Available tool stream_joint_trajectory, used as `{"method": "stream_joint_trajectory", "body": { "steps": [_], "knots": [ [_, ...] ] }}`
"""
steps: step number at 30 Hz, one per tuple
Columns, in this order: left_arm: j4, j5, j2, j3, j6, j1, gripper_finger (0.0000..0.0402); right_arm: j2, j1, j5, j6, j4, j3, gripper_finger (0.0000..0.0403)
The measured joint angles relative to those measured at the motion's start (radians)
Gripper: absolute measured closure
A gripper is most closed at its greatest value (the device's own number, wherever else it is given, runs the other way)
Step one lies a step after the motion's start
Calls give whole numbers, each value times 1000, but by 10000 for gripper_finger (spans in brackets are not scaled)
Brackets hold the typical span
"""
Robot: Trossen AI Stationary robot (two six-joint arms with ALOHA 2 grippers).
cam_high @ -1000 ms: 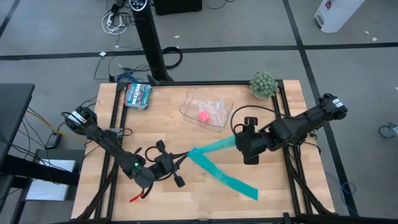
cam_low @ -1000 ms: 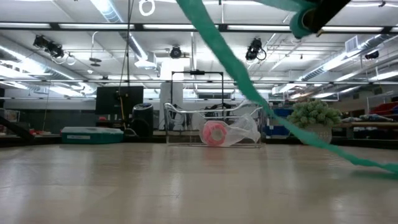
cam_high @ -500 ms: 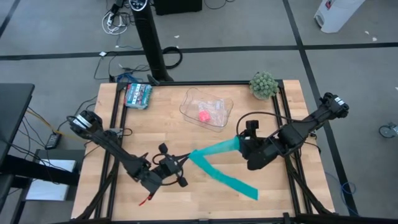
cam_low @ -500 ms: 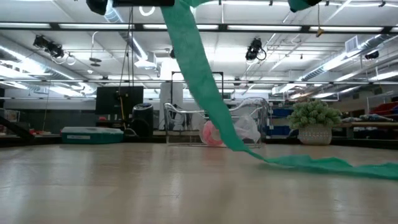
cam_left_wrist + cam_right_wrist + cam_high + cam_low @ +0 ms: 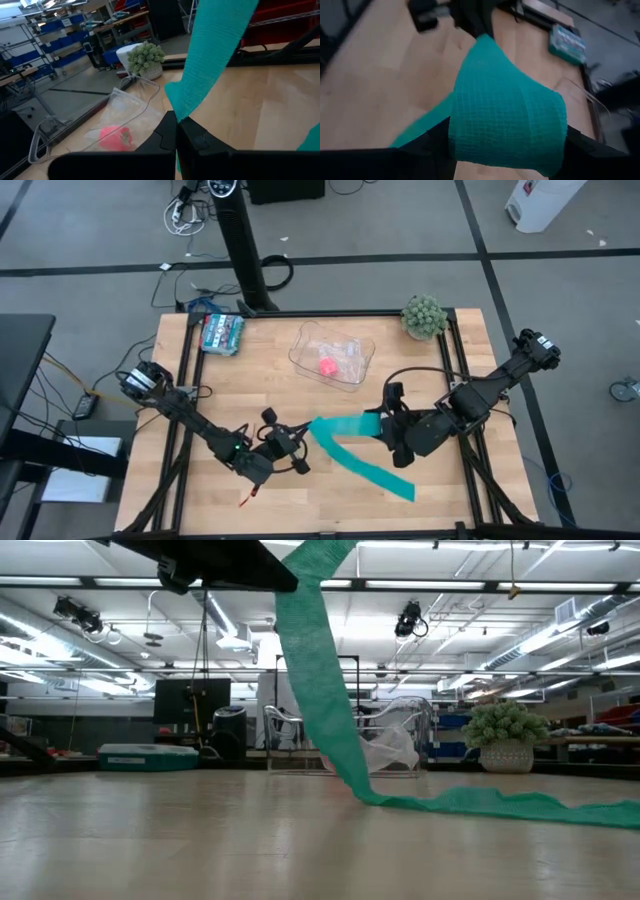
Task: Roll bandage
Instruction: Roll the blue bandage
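The teal bandage [image 5: 350, 425] runs as a strip between my two grippers above the table's middle. Its free tail [image 5: 380, 475] slants toward the near right corner and lies flat on the wood [image 5: 480, 805]. My left gripper [image 5: 305, 432] comes in from the left and is shut on the strip. My right gripper [image 5: 385, 425] comes from the right and is part open, jaws wide, on the rolled part of the bandage [image 5: 507, 125]. In the low view the strip [image 5: 320, 680] drops from the dark left gripper [image 5: 210, 565] down to the tabletop. My left gripper pinches the strip between its two fingertips at the bend [image 5: 181, 111] where the free tail begins. The fingers come about level from the table's left. From the pinch the strip rises to the other gripper, and the tail hangs down to the table. My right gripper holds the rolled part between its two fingers [image 5: 435, 145], one at each end of the roll [image 5: 460, 140]. The fingers slant down from the table's right. The roll is lifted clear, and the strip runs off it toward the left gripper.
A clear plastic container [image 5: 345, 345] with a pink block [image 5: 327, 366] stands at the far middle. A teal-patterned packet [image 5: 222, 332] lies at the far left, a small potted plant [image 5: 423, 315] at the far right corner. Bare wood lies near the front edge.
My left gripper has sunk and gone a little toward the table's right. My right gripper has drawn toward the near edge and turned. The span of strip between them now slopes up from the left gripper to the right, and more of the tail has settled flat on the wood.
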Motion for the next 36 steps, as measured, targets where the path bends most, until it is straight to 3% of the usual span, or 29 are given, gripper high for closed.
{"method": "stream_joint_trajectory", "body": {
  "steps": [15,30,36],
  "knots": [
    [31,16,0,0,-20,0,398,3,13,-70,-123,200,-2,175],
    [31,42,0,0,-75,5,397,4,10,-126,-211,458,-124,175],
    [28,128,0,0,-93,21,357,3,3,-126,-219,499,-146,173]
  ]
}}
